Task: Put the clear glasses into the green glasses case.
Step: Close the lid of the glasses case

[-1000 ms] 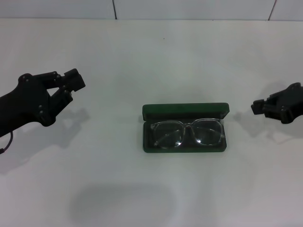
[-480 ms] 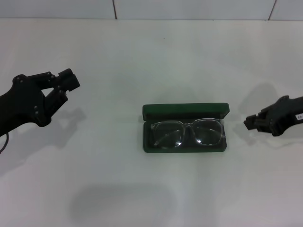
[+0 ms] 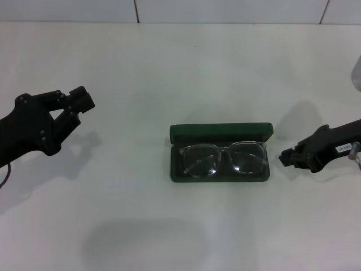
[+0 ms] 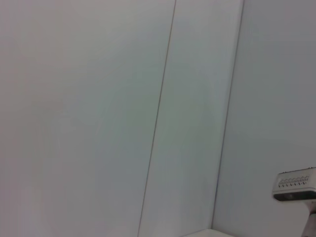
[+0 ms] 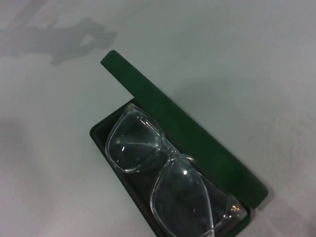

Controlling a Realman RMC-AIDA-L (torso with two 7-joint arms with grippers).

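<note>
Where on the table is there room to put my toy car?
Bare table lies behind the open green case holding the glasses, and in front of it. It's tight between the case and the right gripper. The left gripper sits far off.

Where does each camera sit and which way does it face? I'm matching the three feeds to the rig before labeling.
Head view: on the robot's head, facing forward and down at the white table; shows the open green glasses case holding the clear glasses, the left gripper and the right gripper.
Left wrist view: on the left arm, facing a white paneled wall; the robot's white head shows at the lower right.
Right wrist view: on the right arm, facing down at the case and glasses; no fingers show.
Shared: head and right wrist views both show the case and glasses.
</note>
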